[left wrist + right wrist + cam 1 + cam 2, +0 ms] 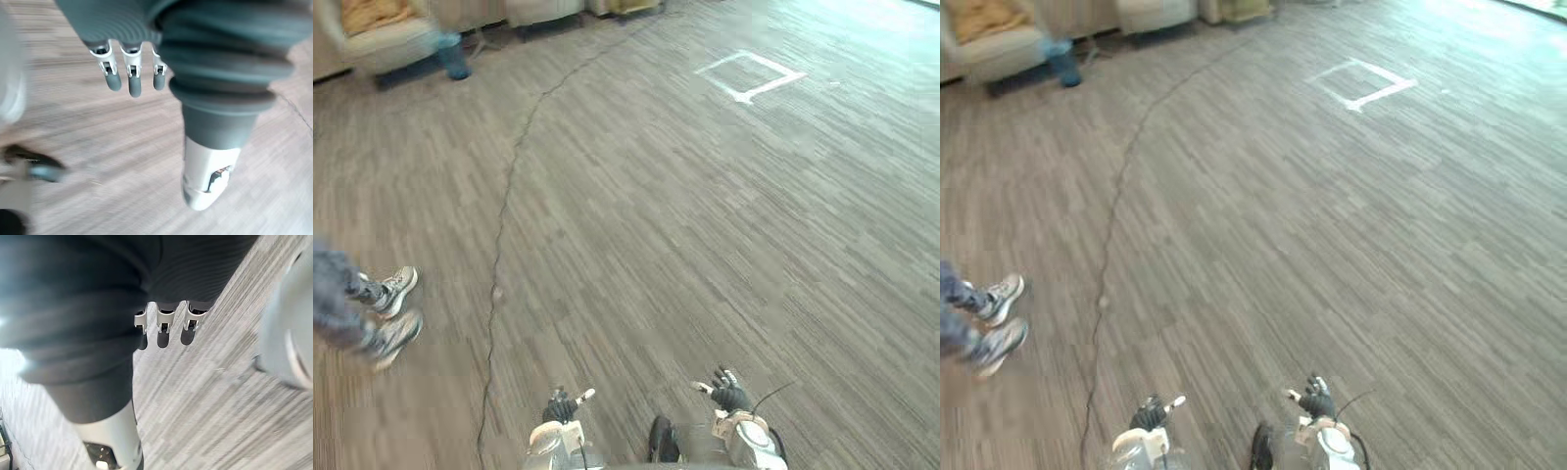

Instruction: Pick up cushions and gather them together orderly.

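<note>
Cushion (374, 14) in far armchair (386, 47), left robot hand (560, 406) and right robot hand (730, 396) straight-fingered, empty

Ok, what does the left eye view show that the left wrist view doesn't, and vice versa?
Left eye view: a pale armchair with what looks like a yellow cushion, a person's shoes, a white taped square and the right hand. Left wrist view: the fingers of the left hand up close, straight, holding nothing. Both: the left hand and the striped floor.
</note>
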Available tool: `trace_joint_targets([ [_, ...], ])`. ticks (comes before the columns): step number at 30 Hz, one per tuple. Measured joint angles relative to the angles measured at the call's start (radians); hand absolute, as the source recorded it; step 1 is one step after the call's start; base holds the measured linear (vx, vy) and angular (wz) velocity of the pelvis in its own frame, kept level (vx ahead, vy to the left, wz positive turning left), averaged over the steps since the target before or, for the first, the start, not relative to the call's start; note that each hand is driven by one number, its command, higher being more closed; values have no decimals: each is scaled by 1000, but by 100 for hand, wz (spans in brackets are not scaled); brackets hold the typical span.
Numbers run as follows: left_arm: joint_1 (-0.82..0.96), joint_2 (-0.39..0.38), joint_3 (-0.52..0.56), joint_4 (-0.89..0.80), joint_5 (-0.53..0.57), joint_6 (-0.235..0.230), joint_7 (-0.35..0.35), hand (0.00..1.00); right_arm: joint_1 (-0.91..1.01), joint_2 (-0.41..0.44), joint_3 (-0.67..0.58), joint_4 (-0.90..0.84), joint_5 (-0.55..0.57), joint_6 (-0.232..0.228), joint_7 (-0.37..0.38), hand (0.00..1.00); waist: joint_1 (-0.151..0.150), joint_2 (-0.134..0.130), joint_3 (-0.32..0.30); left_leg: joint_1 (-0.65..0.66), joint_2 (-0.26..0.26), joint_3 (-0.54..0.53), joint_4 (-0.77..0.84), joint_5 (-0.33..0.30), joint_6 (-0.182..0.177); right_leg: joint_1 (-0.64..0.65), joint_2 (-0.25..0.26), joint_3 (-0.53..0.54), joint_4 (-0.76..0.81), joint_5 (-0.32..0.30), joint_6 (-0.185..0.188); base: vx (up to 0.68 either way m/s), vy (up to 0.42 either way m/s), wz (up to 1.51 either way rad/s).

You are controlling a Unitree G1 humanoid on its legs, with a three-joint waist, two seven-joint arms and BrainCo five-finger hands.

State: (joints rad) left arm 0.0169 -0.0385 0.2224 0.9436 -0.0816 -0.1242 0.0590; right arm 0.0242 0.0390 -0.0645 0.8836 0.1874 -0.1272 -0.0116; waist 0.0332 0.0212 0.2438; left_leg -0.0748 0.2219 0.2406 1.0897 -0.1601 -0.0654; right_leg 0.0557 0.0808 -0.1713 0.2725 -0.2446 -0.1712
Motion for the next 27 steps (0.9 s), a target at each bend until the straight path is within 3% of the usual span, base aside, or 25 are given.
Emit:
trace_joint_targets([
  [2, 9, 9, -15, -38, -1, -7, 3, 0, 8, 0, 3, 14, 1, 3, 0, 0, 27, -16, -8, -114, -22, 15, -133, -53, 22, 85, -5, 96, -58, -12, 15, 498, 69, -151],
  [3, 18, 6, -15, -57, -1, -18, 5, 0, 8, 3, 3, 16, 1, 4, 0, 0, 35, -17, -11, -160, -42, 14, -290, -66, 26, 124, -19, 152, -74, -23, 45, 584, 166, -143],
  [5, 30, 6, -13, -78, -4, -26, 9, 0, 11, -3, -6, 16, 3, 5, -7, 0, 37, -22, -15, -216, -80, -18, -550, -48, 19, 190, -52, 225, -110, -60, 68, 639, 236, -116],
  [6, 39, 7, -16, -88, -8, -27, 15, 0, 20, -4, -9, 16, 3, 4, -9, 0, 37, -34, -31, -233, -111, -40, -720, -1, -1, 228, -82, 260, -137, -81, 86, 577, 270, -76],
  [7, 43, 8, -17, -90, -10, -28, 18, 0, 23, -4, -8, 17, 2, 4, -9, 0, 38, -36, -38, -242, -116, -45, -772, 15, -7, 239, -90, 273, -148, -86, 93, 772, 378, -103],
  [8, 47, 16, -25, -83, -12, -30, 25, 0, 33, -3, -3, 46, -4, 2, -9, 0, 46, -40, -59, -249, -130, -62, -810, 147, -9, 262, -110, 313, -152, -96, 110, 828, 412, -99],
  [9, 45, 41, -22, -75, -13, -29, 26, 0, 37, 14, 0, 68, -21, 6, -8, 0, 53, -88, -91, -234, -165, -32, -807, 175, 44, 249, -166, 345, -103, -97, 116, 836, 406, -96],
  [10, 44, 44, -21, -74, -12, -28, 26, 0, 40, 19, -1, 68, -25, 5, -7, 0, 53, -102, -100, -226, -171, -14, -795, 159, 54, 226, -181, 349, -61, -80, 143, 836, 411, -71],
  [11, 42, 47, -12, -69, -12, -28, 26, 0, 57, 19, 4, 73, -32, 13, -3, 0, 52, -117, -100, -190, -179, 21, -753, 106, 77, 193, -204, 359, 62, -21, 225, 781, 405, -68],
  [12, 41, 56, -12, -59, -14, -24, 26, 0, 64, 18, 10, 67, -33, 13, -4, 0, 53, -127, -101, -110, -195, 55, -758, 73, 94, 145, -209, 376, 236, 76, 263, 750, 407, -76],
  [13, 41, 56, -13, -53, -17, -21, 26, 0, 63, 15, 11, 66, -33, 12, -4, 0, 53, -124, -98, -67, -198, 63, -769, 56, 104, 103, -205, 381, 356, 146, 290, 771, 403, -95],
  [14, 40, 54, -18, -35, -19, -18, 26, 0, 64, 5, 23, 55, -42, 7, 2, 0, 53, -103, -85, 37, -202, 76, -797, 14, 94, -13, -191, 374, 645, 230, 355, 680, 320, -85],
  [15, 31, 53, -36, -3, -19, -16, 25, 0, 65, -4, 35, 28, -62, 2, 3, 0, 37, -97, -80, 125, -209, 79, -826, -8, 92, -95, -188, 327, 814, 193, 358, 547, 245, -69],
  [16, 26, 54, -47, 12, -19, -15, 25, 0, 65, -5, 35, 18, -65, 1, 4, 0, 22, -92, -77, 160, -214, 80, -843, -10, 93, -130, -193, 293, 853, 166, 350, 486, 204, -39],
  [17, 16, 46, -65, 36, -18, -12, 24, 0, 69, -4, 34, -6, -69, 0, 5, 0, 14, -84, -78, 240, -213, 90, -892, -12, 95, -217, -203, 208, 881, 97, 310, 383, 162, -37],
  [18, 10, 34, -63, 41, -18, -12, 23, 0, 69, -3, 30, -15, -69, -1, 9, 0, 14, -81, -78, 286, -210, 109, -928, -25, 109, -285, -203, 154, 863, 62, 291, 655, 237, -41],
  [20, -10, 15, -62, 61, -17, -7, 20, 0, 55, -5, 19, -36, -69, -12, 14, 0, 2, -80, -62, 379, -198, 103, -985, -92, 95, -403, -203, 22, 738, 7, 249, 518, 105, -20],
  [22, -20, 16, -68, 78, -13, 4, 16, 0, 45, -4, -2, -29, -69, -12, 14, 0, -13, -93, -51, 430, -200, 100, -992, -100, 105, -420, -201, -49, 488, 14, 216, 446, -36, 23],
  [24, -12, 14, -93, 88, 4, 4, 14, 0, 34, -16, -14, -16, -67, -17, 12, 0, -44, -95, -52, 479, -218, 44, -1017, -107, 116, -421, -199, -40, 190, 109, 192, 633, -149, 72],
  [25, -5, 7, -90, 86, 16, 3, 6, 0, 27, -23, -11, -7, -68, -18, 13, 0, -51, -86, -51, 514, -221, 2, -1023, -110, 121, -421, -186, -15, 196, 204, 128, 641, -169, 54],
  [26, -7, 1, -83, 85, 20, 3, 3, 0, 23, -35, -11, -3, -68, -18, 14, 0, -51, -76, -55, 516, -208, -13, -1006, -110, 121, -422, -172, -10, 222, 193, 115, 635, -206, 23],
  [27, -1, -14, -58, 71, 22, 2, 2, 0, 16, -48, -11, 0, -68, -16, 17, 0, -41, -35, -65, 477, -163, -40, -898, -106, 115, -407, -147, -22, 239, 148, 98, 616, -219, -11],
])
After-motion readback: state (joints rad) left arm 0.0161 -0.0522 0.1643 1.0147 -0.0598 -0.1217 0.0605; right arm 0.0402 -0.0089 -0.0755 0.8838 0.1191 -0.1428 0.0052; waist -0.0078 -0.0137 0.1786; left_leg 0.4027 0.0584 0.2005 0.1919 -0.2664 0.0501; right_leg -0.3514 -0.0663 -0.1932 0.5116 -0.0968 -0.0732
